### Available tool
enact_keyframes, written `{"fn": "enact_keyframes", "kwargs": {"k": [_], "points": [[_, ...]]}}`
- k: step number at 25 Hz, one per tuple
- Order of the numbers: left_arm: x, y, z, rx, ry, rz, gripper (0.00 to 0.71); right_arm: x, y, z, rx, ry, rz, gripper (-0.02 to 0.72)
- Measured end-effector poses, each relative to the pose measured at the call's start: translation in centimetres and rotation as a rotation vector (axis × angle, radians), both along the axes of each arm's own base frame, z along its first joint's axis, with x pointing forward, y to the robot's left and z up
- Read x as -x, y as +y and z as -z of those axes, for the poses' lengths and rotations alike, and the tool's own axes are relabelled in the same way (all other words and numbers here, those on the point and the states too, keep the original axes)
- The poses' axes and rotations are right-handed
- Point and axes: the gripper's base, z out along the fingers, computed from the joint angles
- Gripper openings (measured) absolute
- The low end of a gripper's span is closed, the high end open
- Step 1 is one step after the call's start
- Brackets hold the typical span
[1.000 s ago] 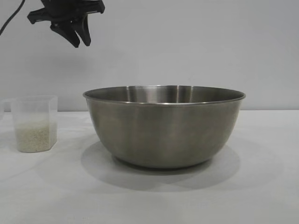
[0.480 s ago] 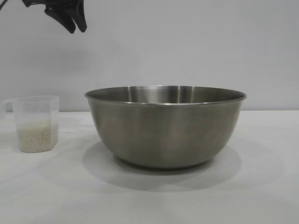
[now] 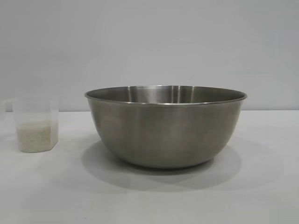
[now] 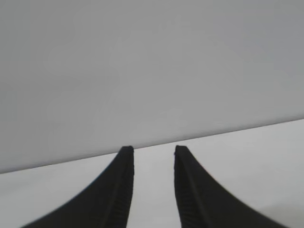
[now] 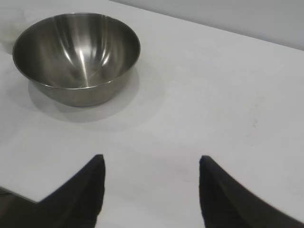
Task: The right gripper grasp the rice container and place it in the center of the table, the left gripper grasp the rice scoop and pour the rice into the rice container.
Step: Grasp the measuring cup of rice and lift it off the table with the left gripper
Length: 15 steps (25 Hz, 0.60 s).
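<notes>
The left tool [image 4: 152,151] is seen in its own wrist view with its two black fingers [image 4: 124,175] set a narrow gap apart and nothing held between them; only bare white worktop [image 4: 247,161] and a grey wall lie beyond the tips. The right tool [image 5: 151,164] is seen in the right wrist view with its jaws standing wide apart and empty, poised over the worktop well apart from the steel bowl [image 5: 78,52]. Neither tool is caught in the exterior view.

In the exterior view the stainless-steel mixing bowl [image 3: 166,126] is found upright at the middle of the worktop [image 3: 261,186], a soft shadow spread around its base. Its inside, as shown from the right wrist, appears bare and shiny; no grains can be made out in it.

At the bowl's 9 o'clock in the exterior view, apart from it and near the frame edge, the clear plastic measuring cup [image 3: 36,122] is set upright on the worktop. It is filled in its lower part with white rice [image 3: 33,137], the upper part being left clear.
</notes>
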Motion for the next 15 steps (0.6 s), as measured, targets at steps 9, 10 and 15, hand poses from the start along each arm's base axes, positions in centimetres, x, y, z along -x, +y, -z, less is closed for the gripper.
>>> {"fn": "enact_keyframes", "kwargs": {"k": [9,10,15], "points": [[7.2,2.0,7.4,-0.102,0.017,-0.004,0.181,0.0,0.0,0.0,0.0,0.0,0.0,0.352],[7.7,2.1,7.8,-0.105,0.024,-0.005,0.181,0.0,0.0,0.0,0.0,0.0,0.0,0.356],[8.6,2.3,9.8,-0.125,0.096,-0.002,0.181,0.0,0.0,0.0,0.0,0.0,0.0,0.356]]}}
